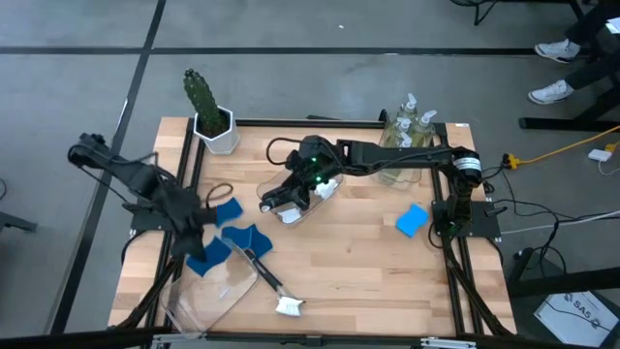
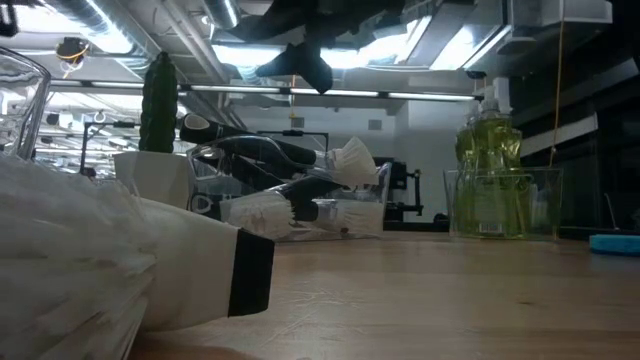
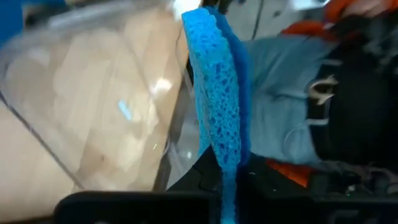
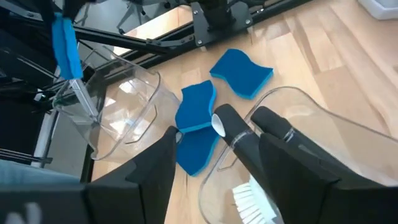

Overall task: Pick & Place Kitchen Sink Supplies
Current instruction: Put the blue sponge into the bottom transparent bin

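**Mia:** What was on the left side of the table?

**Ben:** The left gripper was clamped on a blue sponge — held up over a clear bin near the left edge. Three more sponges lay loose beside it, and one brush too.

**Mia:** And the middle?

**Ben:** The right gripper had its fingers apart over another bin. Three brushes were already inside.

**Mia:** The right side?

**Ben:** The soap bottles stood in their bin at the back edge. One sponge still waited near the right edge — so I'd say about half was done.
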`<act>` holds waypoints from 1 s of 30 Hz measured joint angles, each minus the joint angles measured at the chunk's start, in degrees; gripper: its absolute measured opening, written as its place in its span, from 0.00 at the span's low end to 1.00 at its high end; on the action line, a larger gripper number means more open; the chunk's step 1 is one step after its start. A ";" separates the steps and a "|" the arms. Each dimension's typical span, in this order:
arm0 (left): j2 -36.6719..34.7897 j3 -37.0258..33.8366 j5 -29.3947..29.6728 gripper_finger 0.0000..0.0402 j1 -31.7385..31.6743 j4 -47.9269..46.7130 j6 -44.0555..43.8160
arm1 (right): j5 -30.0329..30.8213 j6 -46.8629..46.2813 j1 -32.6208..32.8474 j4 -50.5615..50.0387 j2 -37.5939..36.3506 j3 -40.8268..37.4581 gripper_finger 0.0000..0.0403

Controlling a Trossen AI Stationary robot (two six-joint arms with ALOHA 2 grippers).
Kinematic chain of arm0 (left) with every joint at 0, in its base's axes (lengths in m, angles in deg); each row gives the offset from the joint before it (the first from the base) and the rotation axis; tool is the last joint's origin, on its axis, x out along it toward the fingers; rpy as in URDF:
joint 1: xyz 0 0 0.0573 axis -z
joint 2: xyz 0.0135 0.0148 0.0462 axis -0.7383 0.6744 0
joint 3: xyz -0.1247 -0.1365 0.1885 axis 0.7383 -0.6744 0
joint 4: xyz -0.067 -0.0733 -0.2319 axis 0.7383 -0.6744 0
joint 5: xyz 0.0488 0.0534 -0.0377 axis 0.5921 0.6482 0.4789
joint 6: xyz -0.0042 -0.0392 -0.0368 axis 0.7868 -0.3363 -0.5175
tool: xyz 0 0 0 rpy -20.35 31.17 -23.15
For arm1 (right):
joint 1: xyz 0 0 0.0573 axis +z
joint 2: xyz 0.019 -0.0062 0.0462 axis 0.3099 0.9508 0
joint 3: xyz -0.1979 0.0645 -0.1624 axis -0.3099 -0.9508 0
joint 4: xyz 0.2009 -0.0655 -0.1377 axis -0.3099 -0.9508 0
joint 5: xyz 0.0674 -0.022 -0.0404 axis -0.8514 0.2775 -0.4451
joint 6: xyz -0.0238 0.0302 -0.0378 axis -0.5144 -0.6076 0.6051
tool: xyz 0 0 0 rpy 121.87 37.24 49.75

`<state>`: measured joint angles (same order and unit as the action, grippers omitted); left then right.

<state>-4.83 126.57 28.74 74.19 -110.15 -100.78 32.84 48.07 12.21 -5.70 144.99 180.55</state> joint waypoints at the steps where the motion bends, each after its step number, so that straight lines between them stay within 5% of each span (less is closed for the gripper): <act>1: 0.92 -0.35 -0.01 0.05 0.78 0.12 -0.52 | 0.08 0.28 0.00 0.00 0.00 0.00 0.57; 17: 7.72 -1.81 3.39 0.36 3.88 0.26 0.67 | 2.09 1.51 0.00 -0.93 0.00 -0.02 0.57; 24: 7.55 -1.81 3.27 0.43 3.84 -0.18 1.67 | 3.32 -0.73 -1.56 -16.03 -6.32 -0.13 0.57; 30: 7.55 -1.84 6.87 0.43 3.13 -1.07 6.22 | 11.96 -4.28 -0.59 -32.04 -13.46 -0.11 0.57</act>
<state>2.71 124.73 35.61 77.31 -111.22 -94.56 44.80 43.79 11.62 -37.74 131.54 180.44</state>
